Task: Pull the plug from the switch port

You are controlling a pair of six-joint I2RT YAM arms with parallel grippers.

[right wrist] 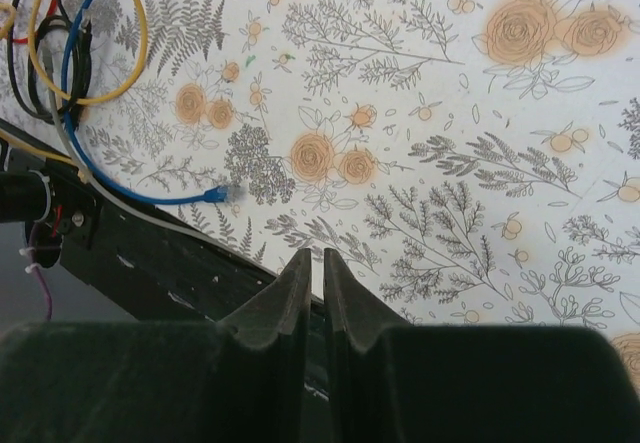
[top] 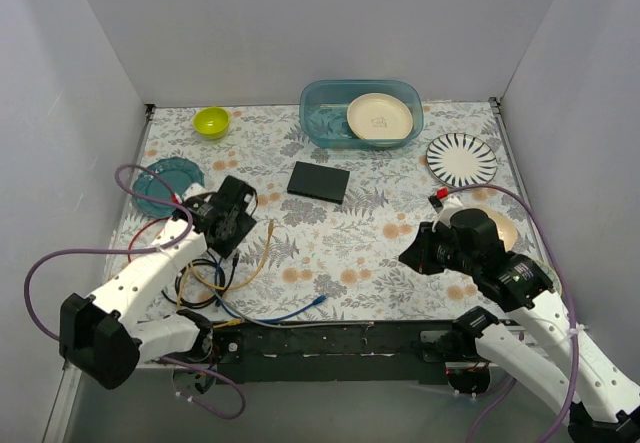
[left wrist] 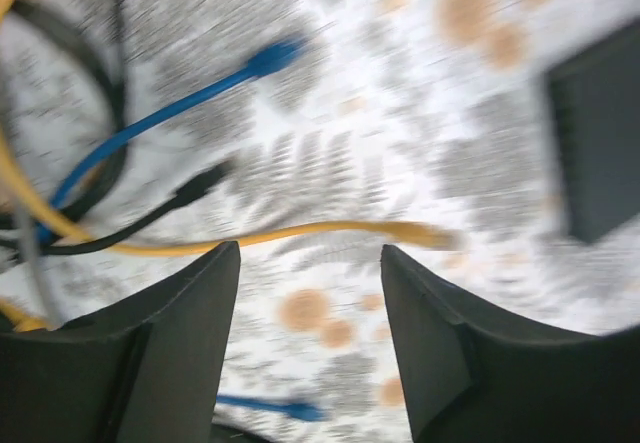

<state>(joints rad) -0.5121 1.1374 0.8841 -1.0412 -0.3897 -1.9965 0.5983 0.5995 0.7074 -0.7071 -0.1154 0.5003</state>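
The switch [top: 319, 181] is a flat black box lying mid-table, and the top view shows no cable joined to it. Its corner shows blurred at the right of the left wrist view [left wrist: 598, 148]. A yellow cable [top: 262, 255] lies with its loose end [left wrist: 420, 233] on the cloth, apart from the switch. My left gripper [top: 238, 231] is open and empty [left wrist: 310, 253], hovering over the cable tangle left of the switch. My right gripper [top: 412, 255] is shut and empty [right wrist: 312, 255], near the table's front edge.
Blue cable [top: 290, 313] with its plug [right wrist: 215, 194], and black cable [left wrist: 170, 208], lie tangled at front left. A teal bin [top: 330, 113] holding a cream plate, a green bowl [top: 211, 121], a striped plate [top: 461, 159] and a teal plate [top: 160, 183] stand further back.
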